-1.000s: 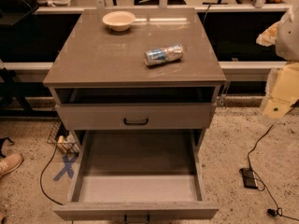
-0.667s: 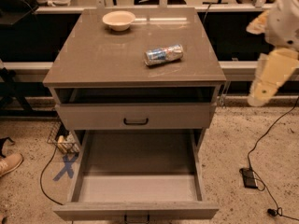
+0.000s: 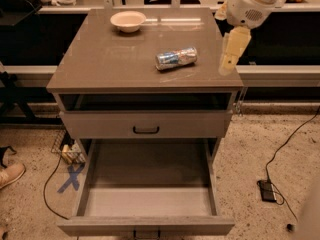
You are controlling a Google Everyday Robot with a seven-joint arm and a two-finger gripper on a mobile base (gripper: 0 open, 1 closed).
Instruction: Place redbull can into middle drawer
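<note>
Noted bowl [image 3: 128,21] at back left of cabinet top [image 3: 100,59]. Found middle drawer [image 3: 147,204] pulled out below. Found can [image 3: 176,58] lying on its side mid-top, well apart from bowl. Saw gripper [image 3: 231,54] right of can, seemingly over top's right edge, not touching can; open.

gripper [image 3: 231,54] above cabinet [image 3: 115,59] right edge, arm [image 3: 255,3] cut off above, middle drawer [image 3: 150,201] front cropped
</note>
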